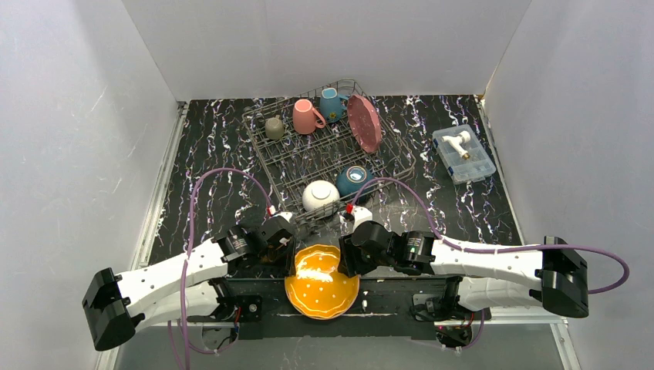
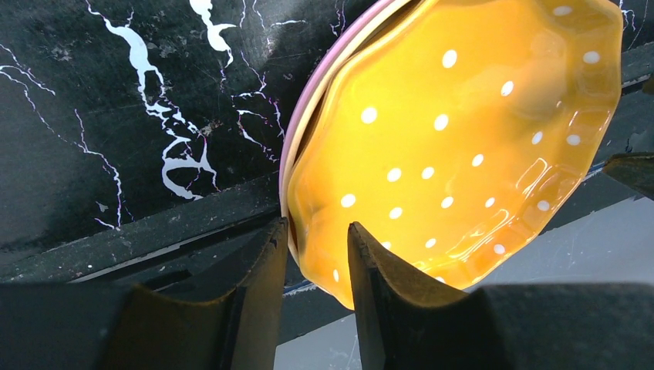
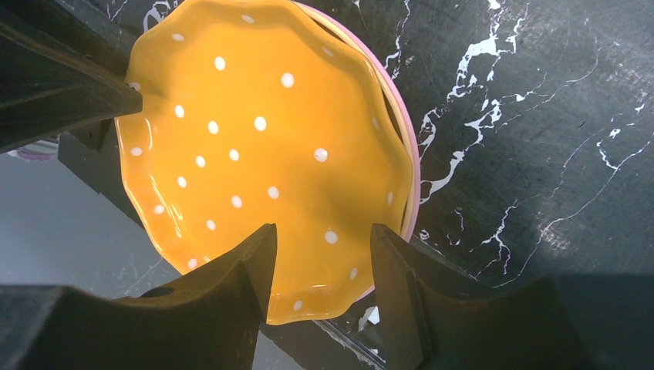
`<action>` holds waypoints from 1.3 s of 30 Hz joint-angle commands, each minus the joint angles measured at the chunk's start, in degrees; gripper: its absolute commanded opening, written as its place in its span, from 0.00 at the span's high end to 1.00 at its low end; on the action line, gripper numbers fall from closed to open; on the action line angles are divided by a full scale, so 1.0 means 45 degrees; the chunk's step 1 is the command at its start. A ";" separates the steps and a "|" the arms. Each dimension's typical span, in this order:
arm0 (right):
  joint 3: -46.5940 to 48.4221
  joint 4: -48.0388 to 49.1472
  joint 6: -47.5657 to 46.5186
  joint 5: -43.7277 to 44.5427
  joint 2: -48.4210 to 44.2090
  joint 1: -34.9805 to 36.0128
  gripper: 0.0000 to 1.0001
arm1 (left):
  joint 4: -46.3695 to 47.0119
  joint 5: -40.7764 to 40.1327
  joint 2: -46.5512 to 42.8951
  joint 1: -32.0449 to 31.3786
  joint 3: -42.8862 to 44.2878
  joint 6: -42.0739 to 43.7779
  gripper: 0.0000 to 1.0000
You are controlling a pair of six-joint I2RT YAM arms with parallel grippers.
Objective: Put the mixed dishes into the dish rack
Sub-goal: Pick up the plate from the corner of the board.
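Loading is partly complete. The rack (image 1: 308, 158) stands at the far centre of the tabletop (image 1: 208, 154). Along its far side, from left to right, it holds a grey mug (image 1: 274, 126), a pink mug (image 1: 306, 116), a blue mug (image 1: 332, 103) and a red plate (image 1: 364, 122) standing on edge. At its near side sit a white bowl (image 1: 319, 195) and, to the right, a teal bowl (image 1: 353, 180).

Not yet loaded: an orange plate (image 1: 321, 281) lies at the near edge, just in front of the rack, stacked on a pink plate (image 2: 297, 131). Whether more plates lie below cannot be told.

The left gripper (image 2: 315, 231) is at the stack's left rim. Its fingers are narrow and straddle that rim, but whether they clamp it cannot be told. The right gripper (image 3: 322, 231) is at the right rim with its fingers about half apart, and no grip is visible.

A clear box (image 1: 463, 153) lies at the far right and is no part of the load.

Judged status: mugs and bowls done; at least two plates to rack.
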 commanded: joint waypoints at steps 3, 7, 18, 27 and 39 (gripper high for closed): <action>-0.0006 0.0331 0.0137 0.0109 0.0012 0.0089 0.43 | -0.0021 -0.0119 0.0191 -0.0048 -0.0085 0.0090 0.68; 0.0014 0.0073 0.0126 0.0269 -0.0043 0.0089 0.43 | 0.0121 0.0010 0.0228 -0.0057 -0.0052 0.0113 0.73; -0.0191 -0.0039 0.0187 0.0307 -0.0161 0.0088 0.43 | 0.0559 0.0288 0.0660 -0.0048 -0.0095 0.0187 0.86; -0.0187 -0.0654 0.0312 0.0654 -0.0459 0.0089 0.42 | 0.1301 0.0347 0.1349 -0.0047 -0.0420 0.0205 0.90; 0.0100 -0.2505 0.0549 0.1488 -0.1486 0.0108 0.41 | 0.2141 0.0798 0.2069 -0.0042 -0.0954 0.0143 0.91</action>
